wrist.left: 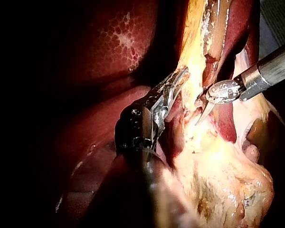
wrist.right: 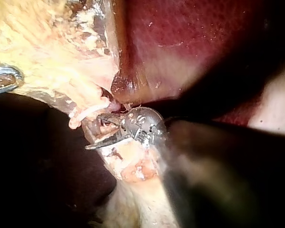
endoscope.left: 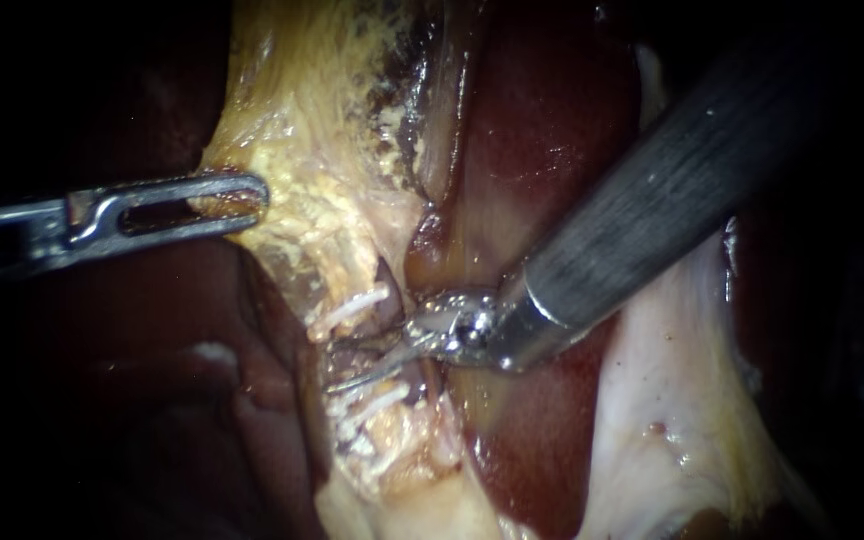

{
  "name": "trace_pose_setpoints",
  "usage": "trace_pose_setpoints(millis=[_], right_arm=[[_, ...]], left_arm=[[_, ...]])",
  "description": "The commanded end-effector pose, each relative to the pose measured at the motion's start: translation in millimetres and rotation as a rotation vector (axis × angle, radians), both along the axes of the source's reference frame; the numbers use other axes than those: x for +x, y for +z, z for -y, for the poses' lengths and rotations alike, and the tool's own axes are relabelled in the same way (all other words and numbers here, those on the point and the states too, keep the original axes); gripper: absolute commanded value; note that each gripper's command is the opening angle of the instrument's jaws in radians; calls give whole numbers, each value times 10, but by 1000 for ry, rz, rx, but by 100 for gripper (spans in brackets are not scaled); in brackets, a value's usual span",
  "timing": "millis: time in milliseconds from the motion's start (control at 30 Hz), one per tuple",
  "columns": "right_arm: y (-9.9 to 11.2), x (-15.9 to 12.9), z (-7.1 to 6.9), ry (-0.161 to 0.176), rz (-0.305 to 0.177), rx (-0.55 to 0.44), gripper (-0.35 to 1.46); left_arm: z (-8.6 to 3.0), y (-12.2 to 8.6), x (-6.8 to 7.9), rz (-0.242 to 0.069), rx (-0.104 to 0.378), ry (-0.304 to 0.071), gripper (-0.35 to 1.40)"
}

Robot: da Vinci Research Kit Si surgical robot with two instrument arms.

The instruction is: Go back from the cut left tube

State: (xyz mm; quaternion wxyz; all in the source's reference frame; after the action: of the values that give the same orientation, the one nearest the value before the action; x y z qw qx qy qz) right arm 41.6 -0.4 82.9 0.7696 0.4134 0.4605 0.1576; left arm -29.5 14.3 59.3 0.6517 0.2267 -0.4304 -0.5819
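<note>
Endoscope: two instruments, one from each side. The left instrument [endoscope.left: 252,200] is flat bright metal with a long slot, and its jaws are closed on the edge of the fat [endoscope.left: 322,130], a lumpy, stringy yellow band. The right instrument [endoscope.left: 364,365] has a thick grey matt shaft and a shiny rounded hinge, ending in two thin curved blades; they stand a little spread, holding nothing, in the dark gap where the tube [endoscope.left: 380,320] is cut. There are three clips [endoscope.left: 354,305], I think, all thin white bars: one above the gap and two below, the lower pair hard to tell from fat. The liver [endoscope.left: 542,130] is smooth, wet and dark red; a pale sheet [endoscope.left: 652,410] hangs under the shaft.

Left wrist view: the left instrument [wrist.left: 179,78] shows its black jointed wrist, hidden from the endoscope, and pinches the fat [wrist.left: 218,190] from the side; the right instrument's [wrist.left: 201,108] blades show as one long curved point and one short; the liver [wrist.left: 109,42] shows a fine netted pattern; no clip can be made out.

Right wrist view: the blades [wrist.right: 97,133] gape plainly, close beside one clip [wrist.right: 88,114], and the hinge screw shows; only the left instrument's [wrist.right: 7,76] tip is seen.
</note>
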Motion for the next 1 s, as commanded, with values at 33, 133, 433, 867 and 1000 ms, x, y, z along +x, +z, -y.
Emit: trace_pose_setpoints(millis=[33, 133, 433, 867, 1000], right_arm=[[-4, -4, 1, -5, -10, -17, 119], [-17, -19, 4, -25, -52, -87, 123], [-52, -82, -8, -13, -138, -376, 140], [-105, -153, -68, 33, -138, -624, 143], [-116, -164, -77, 44, -129, -652, 145]], left_arm=[[0, 0, 0, -2, -1, -2, -35], [0, 1, 0, -2, -1, -2, -35], [0, 6, 2, -6, -5, -5, -35], [0, 13, 3, -11, -13, -5, -35], [4, 26, 1, -17, -30, -1, -35]])
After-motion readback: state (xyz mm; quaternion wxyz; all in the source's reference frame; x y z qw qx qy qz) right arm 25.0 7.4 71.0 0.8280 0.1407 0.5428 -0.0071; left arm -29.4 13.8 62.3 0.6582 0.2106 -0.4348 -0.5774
